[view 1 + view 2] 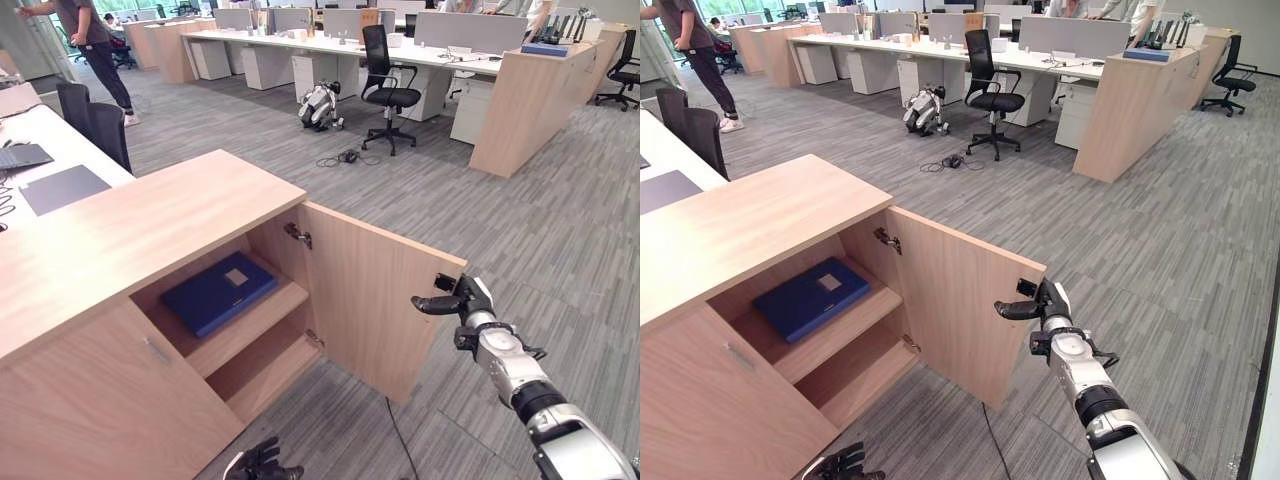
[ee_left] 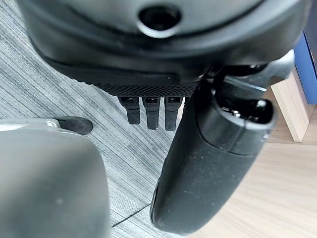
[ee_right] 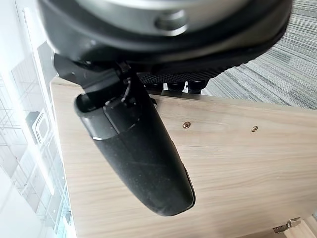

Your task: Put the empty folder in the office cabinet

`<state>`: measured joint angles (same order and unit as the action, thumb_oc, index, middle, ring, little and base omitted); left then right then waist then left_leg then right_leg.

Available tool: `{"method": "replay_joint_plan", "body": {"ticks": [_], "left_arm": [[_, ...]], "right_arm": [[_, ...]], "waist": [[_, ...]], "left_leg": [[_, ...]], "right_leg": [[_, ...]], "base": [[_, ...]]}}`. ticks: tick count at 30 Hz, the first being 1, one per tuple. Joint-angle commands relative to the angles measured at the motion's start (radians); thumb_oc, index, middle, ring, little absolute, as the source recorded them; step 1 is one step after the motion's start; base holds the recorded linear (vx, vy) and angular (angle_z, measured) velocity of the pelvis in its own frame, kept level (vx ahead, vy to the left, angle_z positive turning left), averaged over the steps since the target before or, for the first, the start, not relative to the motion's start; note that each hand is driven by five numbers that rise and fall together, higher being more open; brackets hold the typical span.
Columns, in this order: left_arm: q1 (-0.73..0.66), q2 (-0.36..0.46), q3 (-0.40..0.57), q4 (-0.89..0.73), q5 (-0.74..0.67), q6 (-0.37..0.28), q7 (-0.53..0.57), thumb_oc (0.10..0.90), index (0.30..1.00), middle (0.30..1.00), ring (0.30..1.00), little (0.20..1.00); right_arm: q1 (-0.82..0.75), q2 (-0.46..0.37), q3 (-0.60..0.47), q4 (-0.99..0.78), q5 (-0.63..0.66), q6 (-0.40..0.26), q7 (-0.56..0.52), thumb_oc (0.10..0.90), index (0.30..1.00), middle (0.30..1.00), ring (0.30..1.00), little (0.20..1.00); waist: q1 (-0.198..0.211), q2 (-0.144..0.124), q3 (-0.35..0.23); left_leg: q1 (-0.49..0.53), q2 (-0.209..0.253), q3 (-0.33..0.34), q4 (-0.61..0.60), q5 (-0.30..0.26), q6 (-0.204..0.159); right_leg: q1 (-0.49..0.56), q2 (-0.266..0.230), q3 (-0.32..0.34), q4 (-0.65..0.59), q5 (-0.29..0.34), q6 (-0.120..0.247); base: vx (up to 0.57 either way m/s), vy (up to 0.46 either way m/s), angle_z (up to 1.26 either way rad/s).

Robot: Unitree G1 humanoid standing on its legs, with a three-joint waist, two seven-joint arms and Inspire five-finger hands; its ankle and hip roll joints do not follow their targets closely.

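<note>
Folder (image 1: 219,292) inside cabinet (image 1: 150,215), flat on upper shelf; white label unreadable.
Right hand (image 1: 462,298) at open door (image 1: 375,305) edge, fingers' hold indeterminate; left hand (image 1: 262,463) low, fingers relaxed.

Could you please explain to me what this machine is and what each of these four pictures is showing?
This is a humanoid robot with two arms and dark, fingered hands. The two wide pictures come from cameras in its head, looking down at an office cabinet. The other two come from cameras on its wrists, so each hand looms large and close.

The cabinet door stands open, and a blue folder lies flat on the upper shelf inside. The right hand is at the door's outer edge, with its fingers over the edge and its thumb against the door's face; this is clearest in the right wrist picture. The left hand hangs low over the grey carpet and holds nothing. Desks and an office chair stand further back.
</note>
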<state>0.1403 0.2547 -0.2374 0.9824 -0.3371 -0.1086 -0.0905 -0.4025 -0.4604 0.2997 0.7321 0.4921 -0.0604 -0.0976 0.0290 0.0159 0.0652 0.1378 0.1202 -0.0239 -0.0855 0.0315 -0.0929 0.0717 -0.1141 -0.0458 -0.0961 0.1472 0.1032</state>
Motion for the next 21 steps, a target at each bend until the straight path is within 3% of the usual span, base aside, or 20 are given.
{"method": "replay_joint_plan", "body": {"ticks": [1,7,11,15,16,17,19,20,21], "left_arm": [[-0.107,0.047,-0.006,0.034,0.023,-0.041,0.015,0.8,0.9,0.9,0.9,0.9],[-0.118,0.054,0.041,0.016,0.028,-0.049,0.007,0.8,0.9,0.9,0.9,0.9],[-0.126,0.067,0.061,-0.011,0.022,-0.058,0.003,0.8,0.9,0.9,0.9,0.9],[-0.135,0.067,0.08,-0.017,0.021,-0.06,0.005,0.8,0.9,0.9,0.9,0.9],[-0.137,0.054,0.084,-0.011,0.025,-0.059,0.007,0.8,0.9,0.9,0.9,0.9],[-0.143,0.049,0.084,-0.006,0.037,-0.055,0.003,0.8,0.9,0.9,0.9,0.9],[-0.143,0.047,0.092,-0.003,0.053,-0.049,0.003,0.8,0.9,0.9,0.9,0.9],[-0.137,0.044,0.096,0.01,0.062,-0.048,0.003,0.8,0.9,0.9,0.9,0.9],[-0.136,0.044,0.097,0.01,0.062,-0.049,0.003,0.8,0.9,0.9,0.9,0.9]], "right_arm": [[-0.072,0.008,0.02,-0.171,-0.012,-0.094,0.096,0.8,0.9,0.9,0.9,0.9],[0.118,-0.137,0.05,-0.336,-0.162,-0.09,0.198,0.8,0.9,0.9,0.9,0.9],[0.164,-0.178,0.124,-0.405,-0.267,-0.105,0.252,0.8,0.9,0.9,0.9,0.9],[0.18,-0.187,0.184,-0.492,-0.262,-0.121,0.305,0.8,0.9,0.9,0.9,0.9],[0.188,-0.196,0.212,-0.544,-0.252,-0.129,0.329,0.8,0.9,0.9,0.9,0.9],[0.179,-0.2,0.23,-0.58,-0.249,-0.132,0.342,0.8,0.9,0.9,0.9,0.9],[0.16,-0.165,0.257,-0.619,-0.242,-0.13,0.344,0.8,0.9,0.9,0.9,0.9],[0.162,-0.137,0.263,-0.631,-0.24,-0.129,0.345,0.8,0.9,0.9,0.9,0.9],[0.162,-0.136,0.264,-0.631,-0.24,-0.129,0.345,0.8,0.9,0.9,0.9,0.9]], "waist": [[0.031,-0.022,-0.01],[0.047,-0.034,0.005],[0.075,-0.03,0.049],[0.091,-0.034,0.082],[0.087,-0.036,0.105],[0.069,-0.042,0.108],[0.048,-0.044,0.101],[0.045,-0.038,0.087],[0.044,-0.038,0.088]], "left_leg": [[-0.014,-0.068,0.014,0.002,-0.059,0.025],[-0.045,-0.059,-0.059,0.002,-0.043,0.008],[-0.099,-0.053,-0.101,0.022,-0.012,-0.018],[-0.191,-0.057,-0.126,0.073,0.0,-0.039],[-0.241,-0.031,-0.02,0.14,0.005,-0.038],[-0.247,0.018,0.125,0.174,0.005,-0.03],[-0.229,0.097,0.342,0.216,0.0,-0.028],[-0.204,0.108,0.389,0.209,-0.011,-0.031],[-0.202,0.108,0.39,0.208,-0.011,-0.032]], "right_leg": [[0.059,0.008,-0.047,0.025,-0.179,0.019],[0.057,0.015,-0.109,0.035,-0.198,0.006],[0.041,0.014,-0.162,0.034,-0.2,0.006],[0.008,-0.005,-0.218,0.036,-0.195,0.011],[0.01,-0.03,-0.267,0.033,-0.191,0.015],[0.011,-0.051,-0.309,0.033,-0.187,0.02],[0.011,-0.067,-0.365,0.036,-0.183,0.019],[0.017,-0.068,-0.392,0.039,-0.187,0.018],[0.018,-0.068,-0.391,0.039,-0.187,0.018]], "base": [[0.01,-0.029,0.26],[0.02,-0.067,0.36],[-0.08,-0.065,0.46],[-0.17,-0.015,0.5],[-0.15,0.096,0.66],[-0.2,0.131,0.56],[-0.12,0.103,0.88],[-0.05,0.066,1.34],[0.05,0.131,1.13]]}}
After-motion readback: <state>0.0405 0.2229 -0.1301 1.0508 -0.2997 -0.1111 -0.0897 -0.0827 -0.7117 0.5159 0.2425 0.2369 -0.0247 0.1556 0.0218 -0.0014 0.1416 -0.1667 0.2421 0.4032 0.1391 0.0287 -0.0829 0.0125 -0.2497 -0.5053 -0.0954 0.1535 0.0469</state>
